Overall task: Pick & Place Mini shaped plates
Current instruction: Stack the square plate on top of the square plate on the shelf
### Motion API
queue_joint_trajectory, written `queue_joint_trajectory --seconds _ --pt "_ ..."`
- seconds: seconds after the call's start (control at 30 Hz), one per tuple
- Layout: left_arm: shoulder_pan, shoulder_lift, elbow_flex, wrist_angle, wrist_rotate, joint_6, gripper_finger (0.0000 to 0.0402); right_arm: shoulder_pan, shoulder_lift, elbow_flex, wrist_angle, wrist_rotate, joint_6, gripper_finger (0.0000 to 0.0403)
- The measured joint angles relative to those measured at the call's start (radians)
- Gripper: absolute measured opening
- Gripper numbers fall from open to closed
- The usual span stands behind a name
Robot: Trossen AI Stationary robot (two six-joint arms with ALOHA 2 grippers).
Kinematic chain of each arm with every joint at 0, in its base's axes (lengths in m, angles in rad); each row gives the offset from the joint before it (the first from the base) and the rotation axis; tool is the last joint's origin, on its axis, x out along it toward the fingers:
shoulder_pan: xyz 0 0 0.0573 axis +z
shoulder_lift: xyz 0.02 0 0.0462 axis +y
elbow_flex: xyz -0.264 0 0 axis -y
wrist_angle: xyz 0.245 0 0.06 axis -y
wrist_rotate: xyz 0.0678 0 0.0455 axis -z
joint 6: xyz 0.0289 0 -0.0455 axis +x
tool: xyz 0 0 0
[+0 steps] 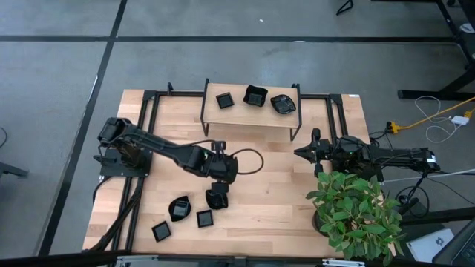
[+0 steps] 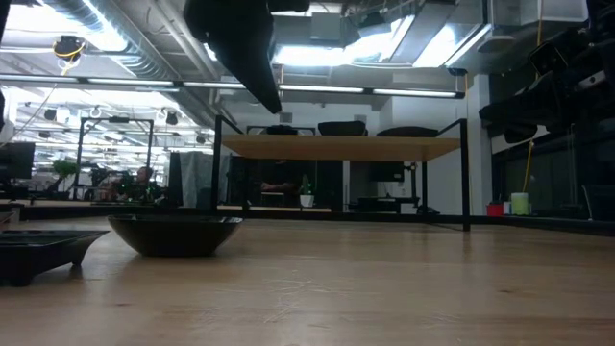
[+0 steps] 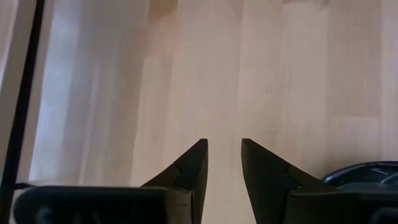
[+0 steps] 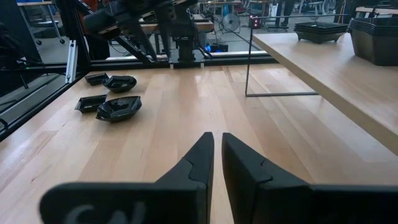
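Hovering left claw [image 1: 217, 194]: hanging over the desk [image 1: 282, 193] near its middle, fingers [image 3: 189, 177] standing a little apart with bare wood showing between them, pinching nothing that can be seen.
Waiting right claw [image 1: 300, 152]: sitting at the desk's 3 o'clock side, fingers [image 4: 198, 163] nearly pressed together, holding nothing.
Lying mini shaped plates on the desk: four are resting toward 7 o'clock of the desk's middle; a wavy-edged one [image 1: 179, 208], a square one [image 1: 204, 219] just beside it, another square one [image 1: 161, 231] nearest the 7 o'clock corner, and one [image 1: 216, 198] lying off to the side of the left claw.
Sitting mini shaped plates on the shelf: three stacks are resting on the raised wooden shelf [image 1: 249, 111] at the desk's 12 o'clock edge; a square one [image 1: 224, 100], a deeper one [image 1: 255, 96], and a rounded one [image 1: 282, 104], running in a row.
Standing plant [image 1: 355, 211]: growing green at the desk's 4 o'clock corner, beside the right arm.
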Motion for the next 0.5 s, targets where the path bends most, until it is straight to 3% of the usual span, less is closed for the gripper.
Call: queue_joint_trajectory --seconds 0.5 --pt "0.002 0.000 0.000 -0.022 0.000 -0.023 0.0089 0.000 0.000 0.000 0.000 0.000 0.000 0.0034"
